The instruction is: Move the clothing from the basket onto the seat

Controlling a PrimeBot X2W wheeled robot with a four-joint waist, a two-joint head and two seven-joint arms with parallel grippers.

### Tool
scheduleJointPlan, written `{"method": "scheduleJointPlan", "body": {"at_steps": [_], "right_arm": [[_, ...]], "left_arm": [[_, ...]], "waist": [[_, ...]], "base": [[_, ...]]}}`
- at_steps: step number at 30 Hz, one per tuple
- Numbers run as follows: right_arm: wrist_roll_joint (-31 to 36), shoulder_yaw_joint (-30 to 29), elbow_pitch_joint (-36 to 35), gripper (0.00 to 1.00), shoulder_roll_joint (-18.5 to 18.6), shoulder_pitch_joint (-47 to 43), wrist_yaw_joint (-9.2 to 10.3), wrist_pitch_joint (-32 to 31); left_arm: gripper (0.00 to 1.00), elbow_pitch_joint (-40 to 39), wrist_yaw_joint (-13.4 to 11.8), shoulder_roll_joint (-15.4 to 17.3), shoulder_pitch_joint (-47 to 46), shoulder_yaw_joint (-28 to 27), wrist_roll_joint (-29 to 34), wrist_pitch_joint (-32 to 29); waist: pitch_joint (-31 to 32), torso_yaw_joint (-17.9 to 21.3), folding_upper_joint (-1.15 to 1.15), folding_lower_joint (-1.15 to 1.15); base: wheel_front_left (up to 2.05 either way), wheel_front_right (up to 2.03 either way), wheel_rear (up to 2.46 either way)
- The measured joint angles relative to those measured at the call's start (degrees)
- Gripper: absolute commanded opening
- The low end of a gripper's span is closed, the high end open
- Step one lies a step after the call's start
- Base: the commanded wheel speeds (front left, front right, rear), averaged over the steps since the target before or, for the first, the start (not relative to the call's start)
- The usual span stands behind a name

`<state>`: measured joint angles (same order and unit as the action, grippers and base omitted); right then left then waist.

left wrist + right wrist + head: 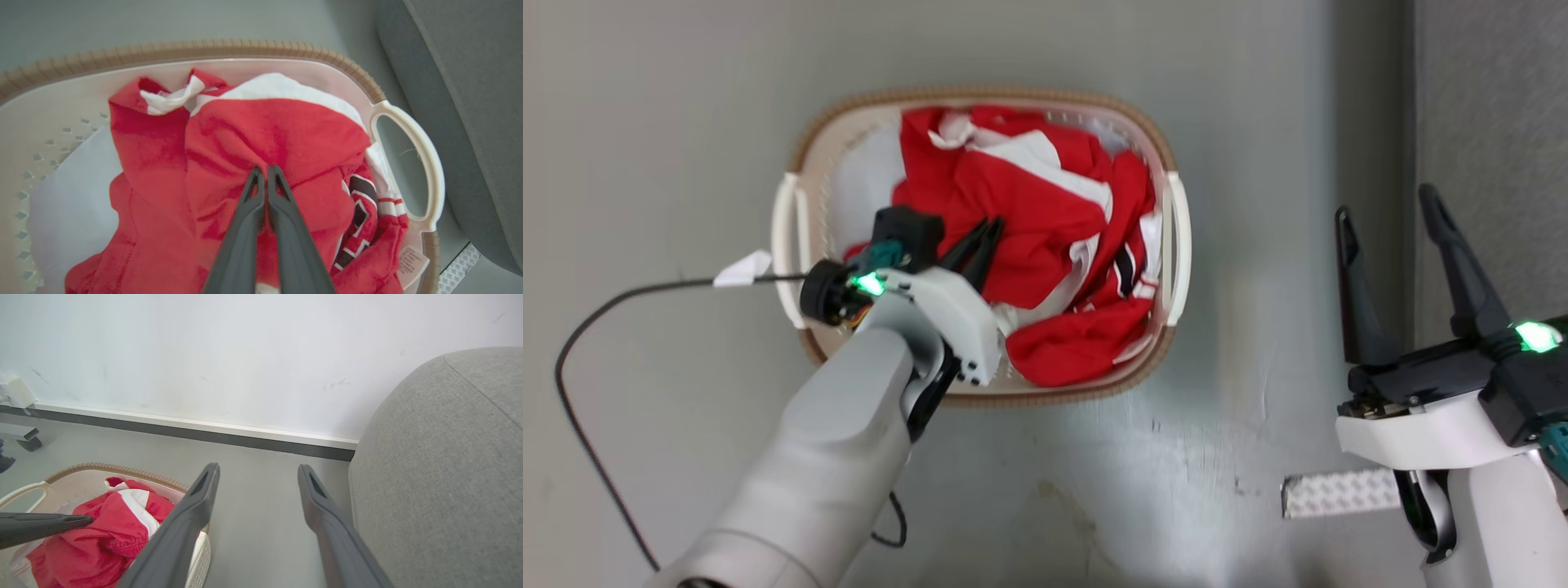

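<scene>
Over the basket (980, 93), near its middle, the left gripper (264, 170) is down on the clothing (1029, 216). Its two dark fingers are pressed together with a fold of red fabric between the tips. Creases run in toward the tips from several sides, so I read this as a pinch on the top garment, not a closure on air. The clothing lies heaped inside the basket, red with white panels and a black-trimmed patch toward the basket's right handle; none of it lies on the seat (1494, 122) as far as the views show. The seat stands to the right of the basket, with a strip of floor (1258, 245) between them. The right gripper (1387, 204) hangs well to the right of the basket, by the seat's near edge, fingers spread wide with nothing between them. Step in hand, by my judgement: grasp made, lift just begun, task near its start. The next move calls for a further pull upward until the garment clears the basket's rim, then a carry rightward over the seat. Caution: the garments look tangled, so a second may trail. How deep the pinch goes cannot be told.
</scene>
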<state>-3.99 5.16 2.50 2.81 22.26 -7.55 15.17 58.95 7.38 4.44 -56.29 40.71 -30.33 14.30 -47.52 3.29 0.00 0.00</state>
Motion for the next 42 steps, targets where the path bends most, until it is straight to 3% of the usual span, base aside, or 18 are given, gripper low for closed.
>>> {"method": "scheduleJointPlan", "body": {"at_steps": [6, 12, 21, 31, 36, 42], "right_arm": [[-1.74, 0.91, 3.3, 1.0, 0.01, -0.58, 0.0, 0.0], [-3.91, 2.77, 6.69, 1.0, -0.03, -4.19, 0.0, 0.01], [-6.41, 6.52, 10.18, 1.0, 0.02, -10.75, 0.0, 0.01], [-4.56, 16.97, 11.11, 1.0, 0.04, -11.9, 0.0, 0.01], [-6.35, 26.93, 11.91, 1.0, 2.16, -9.76, -0.01, 0.01], [-7.22, 33.93, 12.3, 1.0, 4.09, -4.8, -0.01, 0.01]], "left_arm": [[0.0, -5.01, 0.0, 2.27, 4.79, -0.32, -3.28, 0.69], [0.0, -13.28, -0.03, 5.49, 12.34, -4.02, -3.32, 0.81], [0.0, -25.42, -2.36, 9.65, 25.15, -7.05, -1.94, 0.82], [0.0, -45.29, -7.72, 14.56, 34.42, -7.23, -2.04, -3.77], [0.0, -54.65, -9.91, 15.57, 37.72, -6.08, -2.04, -6.9], [0.0, -62.36, -10.46, 16.07, 39.58, -2.91, -1.34, -10.11]], "waist": [[6.57, -0.63, 0.0, 0.0], [15.1, -1.13, 0.0, 0.0], [30.38, -1.53, 0.0, -0.01], [43.67, -2.11, 0.01, -0.02], [46.94, -3.02, 0.01, -0.02], [48.22, -3.62, 0.01, -0.01]], "base": [[0.0, 0.0, 0.0], [0.0, 0.0, 0.0], [0.0, 0.0, 0.0], [0.0, 0.0, 0.0], [0.0, 0.0, 0.0], [0.0, 0.0, 0.0]]}}
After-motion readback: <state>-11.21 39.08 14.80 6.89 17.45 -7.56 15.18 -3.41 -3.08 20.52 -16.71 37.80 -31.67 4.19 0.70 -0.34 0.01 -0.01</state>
